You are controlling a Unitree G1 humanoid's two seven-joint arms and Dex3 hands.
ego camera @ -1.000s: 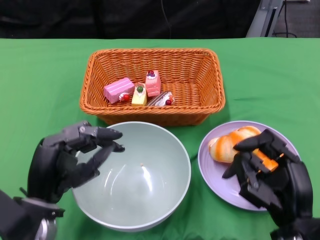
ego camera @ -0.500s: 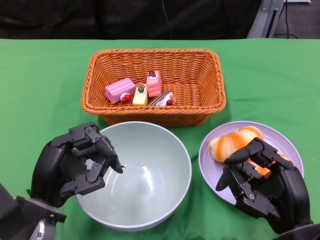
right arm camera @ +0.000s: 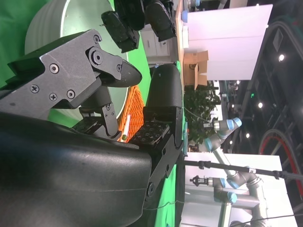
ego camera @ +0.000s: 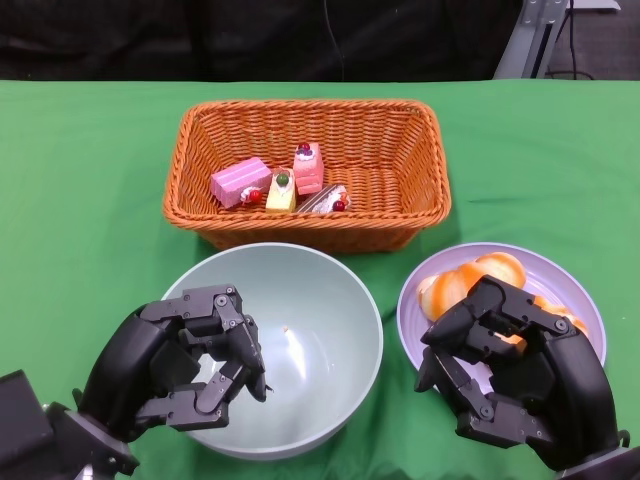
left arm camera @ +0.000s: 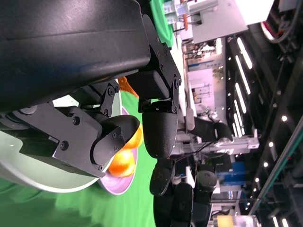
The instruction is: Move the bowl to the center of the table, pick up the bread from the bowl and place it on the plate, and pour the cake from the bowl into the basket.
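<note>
The pale green bowl (ego camera: pixel 310 340) stands empty on the green cloth near the table's front middle. My left hand (ego camera: pixel 180 365) hovers over its near left rim with fingers curled in, holding nothing. The orange bread (ego camera: pixel 465 282) lies on the lilac plate (ego camera: pixel 560 275) to the bowl's right. My right hand (ego camera: pixel 515 375) hangs over the plate's near half with curled fingers, hiding part of the bread and gripping nothing. Several small cakes (ego camera: pixel 280 185) lie in the wicker basket (ego camera: pixel 400 140) behind the bowl. In the left wrist view the bread (left arm camera: pixel 124 161) shows beyond my left hand (left arm camera: pixel 118 109).
The basket's front wall almost touches the bowl's far rim. The green cloth (ego camera: pixel 80 180) stretches bare to the left and right of the basket. The table's far edge runs behind the basket, with dark floor beyond it.
My left hand has curled its fingers and moved inward, further over the bowl's near left part. My right hand has moved left toward the bowl, still hiding part of the bread.
</note>
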